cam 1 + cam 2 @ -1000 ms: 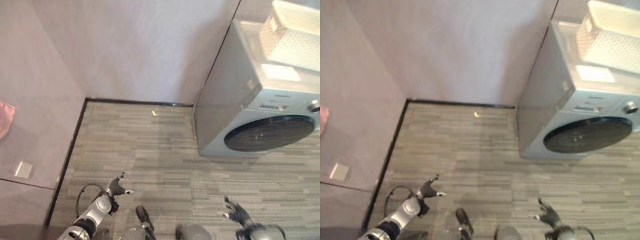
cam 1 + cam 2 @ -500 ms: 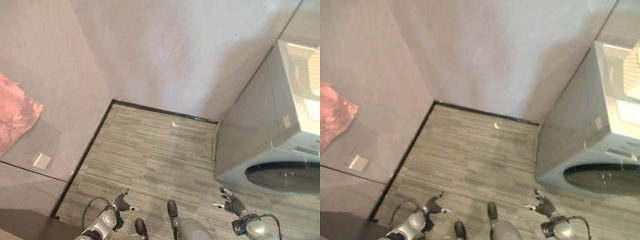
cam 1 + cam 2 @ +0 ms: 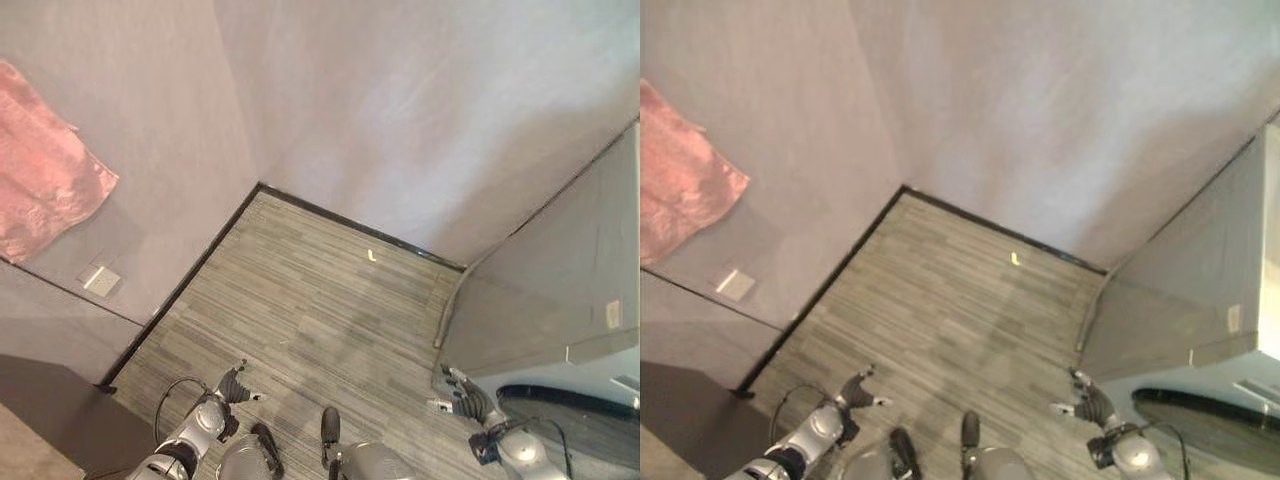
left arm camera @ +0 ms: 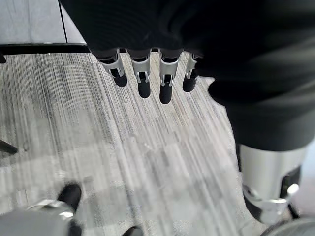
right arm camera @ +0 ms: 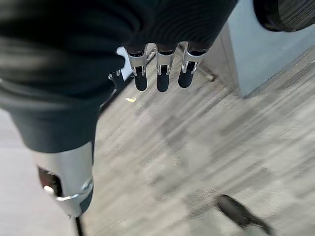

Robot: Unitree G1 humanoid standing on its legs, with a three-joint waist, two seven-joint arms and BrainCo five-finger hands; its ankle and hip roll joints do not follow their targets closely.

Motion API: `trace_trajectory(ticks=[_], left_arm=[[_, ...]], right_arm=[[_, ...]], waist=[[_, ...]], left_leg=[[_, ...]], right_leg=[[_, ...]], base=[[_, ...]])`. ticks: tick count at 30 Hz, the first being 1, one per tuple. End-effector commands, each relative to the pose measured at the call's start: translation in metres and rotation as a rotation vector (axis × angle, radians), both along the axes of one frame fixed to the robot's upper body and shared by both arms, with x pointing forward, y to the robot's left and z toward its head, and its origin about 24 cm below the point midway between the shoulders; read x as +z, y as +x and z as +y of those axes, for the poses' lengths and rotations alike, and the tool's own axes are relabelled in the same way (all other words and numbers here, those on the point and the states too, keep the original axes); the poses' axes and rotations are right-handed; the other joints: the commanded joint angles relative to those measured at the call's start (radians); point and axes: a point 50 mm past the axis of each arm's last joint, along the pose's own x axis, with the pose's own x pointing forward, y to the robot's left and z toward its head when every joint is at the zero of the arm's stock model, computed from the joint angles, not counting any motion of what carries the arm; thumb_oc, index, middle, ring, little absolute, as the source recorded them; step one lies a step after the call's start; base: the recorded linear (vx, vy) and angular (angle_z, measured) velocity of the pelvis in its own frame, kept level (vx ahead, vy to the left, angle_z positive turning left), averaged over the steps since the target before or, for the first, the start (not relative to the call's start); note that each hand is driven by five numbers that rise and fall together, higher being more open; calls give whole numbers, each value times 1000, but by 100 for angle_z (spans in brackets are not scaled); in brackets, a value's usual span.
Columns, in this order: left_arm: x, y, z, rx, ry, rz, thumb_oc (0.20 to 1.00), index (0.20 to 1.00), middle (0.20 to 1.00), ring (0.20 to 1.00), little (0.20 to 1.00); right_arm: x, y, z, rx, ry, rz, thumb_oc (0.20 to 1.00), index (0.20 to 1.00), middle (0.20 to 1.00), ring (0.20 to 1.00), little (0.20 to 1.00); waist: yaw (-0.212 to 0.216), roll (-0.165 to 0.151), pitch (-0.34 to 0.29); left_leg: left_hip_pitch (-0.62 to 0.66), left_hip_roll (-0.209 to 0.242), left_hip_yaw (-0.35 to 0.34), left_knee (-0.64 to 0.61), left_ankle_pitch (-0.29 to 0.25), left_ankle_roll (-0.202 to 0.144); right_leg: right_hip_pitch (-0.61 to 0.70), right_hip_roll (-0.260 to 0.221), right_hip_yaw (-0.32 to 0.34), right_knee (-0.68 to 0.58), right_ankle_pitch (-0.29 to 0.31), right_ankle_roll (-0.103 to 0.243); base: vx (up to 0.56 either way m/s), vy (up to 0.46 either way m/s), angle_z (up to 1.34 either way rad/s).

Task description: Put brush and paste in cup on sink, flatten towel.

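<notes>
A pink towel [image 3: 45, 170] hangs rumpled on the wall at the far left, well above the floor. My left hand [image 3: 232, 385] hangs low at the lower left with its fingers [image 4: 143, 83] relaxed and nothing in them. My right hand [image 3: 467, 398] hangs low at the lower right beside the washing machine, its fingers [image 5: 158, 78] loose and empty too. Both hands are far from the towel.
A grey washing machine [image 3: 560, 320] stands at the right, its dark round door [image 3: 575, 408] near my right hand. A white wall socket [image 3: 100, 280] sits under the towel. A small yellow scrap [image 3: 371, 256] lies on the striped floor by the far wall.
The camera has swung left: the towel has come further into view and the washing machine has slid toward the right edge. Both hands still hang low and empty.
</notes>
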Motion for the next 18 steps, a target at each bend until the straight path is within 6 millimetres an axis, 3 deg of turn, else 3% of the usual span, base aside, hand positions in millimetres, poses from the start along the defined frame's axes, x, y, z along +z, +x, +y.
trace_trajectory(ticks=[1,2,5,7,8,9,10,12,15,16,17,18], left_arm=[[4,-3,15,55,7,-36,1000,1000,1000,1000,1000],[1,-7,16,59,3,-25,1000,1000,1000,1000,1000],[-4,-20,18,97,-33,-6,1000,1000,1000,1000,1000],[-5,-24,18,123,-54,-12,1000,1000,1000,1000,1000],[-4,-25,19,141,-67,-18,1000,1000,1000,1000,1000],[-5,-28,21,175,-78,-28,1000,1000,1000,1000,1000],[-5,-28,21,175,-78,-28,1000,1000,1000,1000,1000],[-8,-37,25,231,-90,-21,1000,1000,1000,1000,1000],[-12,-47,32,286,-83,-5,1000,1000,1000,1000,1000],[-14,-51,34,316,-89,7,1000,1000,1000,1000,1000],[-19,-62,44,448,-113,23,1000,1000,1000,1000,1000],[-19,-62,44,449,-113,22,1000,1000,1000,1000,1000]], right_arm=[[1,-2,-3,25,-34,-7,1000,1000,1000,1000,1000],[-2,-2,-3,27,-38,12,1000,1000,1000,1000,1000],[-3,5,7,43,-16,9,1000,1000,1000,1000,1000],[-5,6,9,1,12,7,1000,1000,1000,1000,1000],[-6,7,11,-22,28,2,1000,1000,1000,1000,1000],[-6,9,15,-44,53,-13,1000,1000,1000,1000,1000],[-6,9,15,-44,53,-13,1000,1000,1000,1000,1000],[-3,18,24,-11,60,-36,1000,1000,1000,1000,1000],[1,24,32,22,72,-60,1000,1000,1000,1000,1000],[3,27,33,30,76,-71,1000,1000,1000,1000,1000],[8,33,40,57,96,-106,1000,1000,1000,1000,1000],[8,33,40,58,96,-106,1000,1000,1000,1000,1000]], waist=[[24,34,-44],[32,40,-56],[62,42,-76],[72,30,-94],[77,25,-100],[84,15,-108],[84,15,-108],[94,20,-105],[99,28,-102],[93,38,-99],[78,38,-98],[77,40,-99]], left_leg=[[-40,12,22,-50,138,42],[-36,18,27,-51,140,30],[-5,0,55,-25,107,71],[-4,-17,93,26,56,95],[4,-31,108,43,33,109],[32,-71,112,55,-19,140],[32,-71,113,55,-20,141],[89,-120,93,37,-64,184],[125,-147,71,20,-77,205],[142,-157,35,5,-80,211],[181,-181,-11,-24,-70,201],[179,-179,-12,-25,-68,201]], right_leg=[[107,-73,80,80,-104,161],[135,-82,82,84,-124,173],[165,-111,108,122,-151,185],[175,-151,105,158,-150,200],[164,-171,105,205,-126,212],[143,-198,118,306,-35,231],[143,-199,119,307,-35,232],[68,-217,122,487,97,233],[39,-205,109,570,137,237],[-15,-161,145,613,111,230],[-77,-104,149,532,42,221],[-77,-102,148,528,46,219]], base=[[711,207,-13],[514,178,-17],[439,194,-52],[424,206,-58],[484,256,-11],[374,211,-7],[355,214,-11],[352,244,9],[280,150,49],[311,54,63],[309,51,64],[486,16,61]])
